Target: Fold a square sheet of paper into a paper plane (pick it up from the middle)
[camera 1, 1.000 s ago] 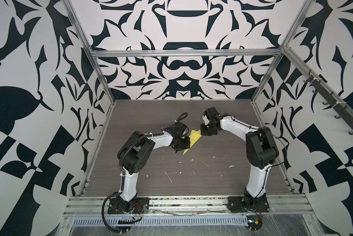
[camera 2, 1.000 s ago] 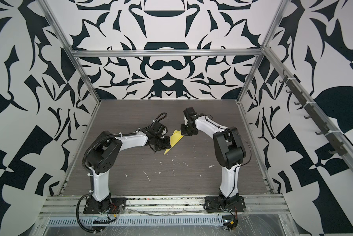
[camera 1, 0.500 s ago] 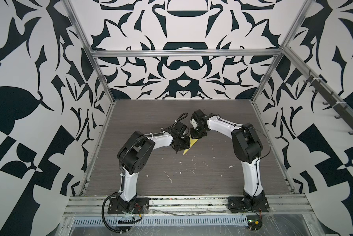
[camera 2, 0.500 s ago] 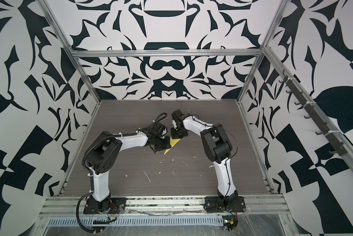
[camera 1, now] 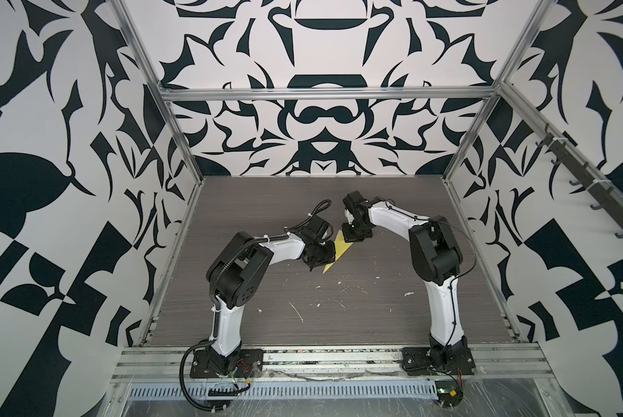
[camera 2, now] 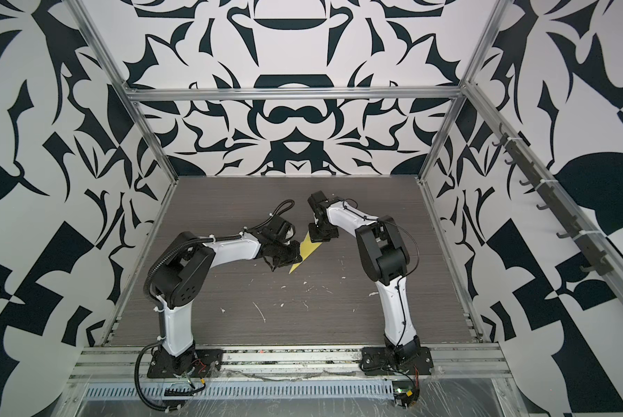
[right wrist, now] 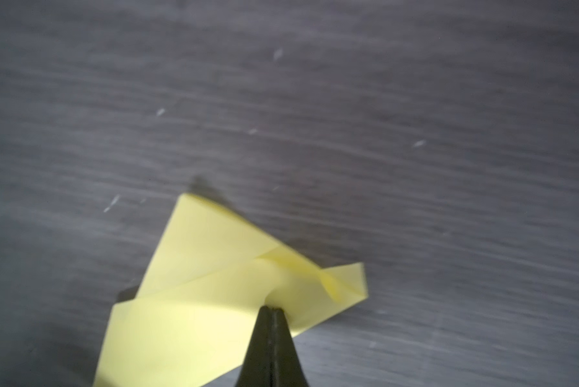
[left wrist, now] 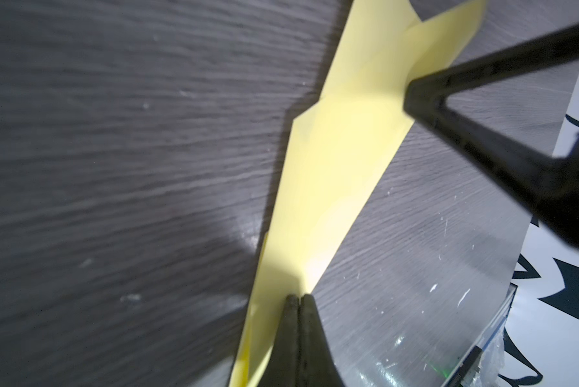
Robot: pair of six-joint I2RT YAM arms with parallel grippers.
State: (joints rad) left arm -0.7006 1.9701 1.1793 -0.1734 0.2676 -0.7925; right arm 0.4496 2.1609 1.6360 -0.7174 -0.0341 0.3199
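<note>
L. gripper (left wrist: pixel 298 300): jaws fully together, tips set down on the yellow paper plane (left wrist: pixel 328 174) near its narrow end, at bottom centre of the left wrist view. It looks like a press, not a pinch; nothing sits betw. the fingers.

R. gripper (right wrist: pixel 273 311): also closed tight, tip planted on the wide tail end, bottom centre of the right wrist view. Again pressing rather than holding, as far as I can see.

The paper lies flat on the table (camera 1: pixel 375 317), centre of both top views, betw. the two grippers and touching both. It's a long pointed dart w/ layered flaps and a notch at the tail.

Progress, my read: folding is mostly done, since the sheet is no longer square and already has the dart shape. What's prob. left is firming the creases, opening the wings and letting go. The centre crease can't be judged from here.

Containers: none in view. White flecks (camera 1: pixel 297 312) are scattered lower centre of the table, apart from the paper.
</note>
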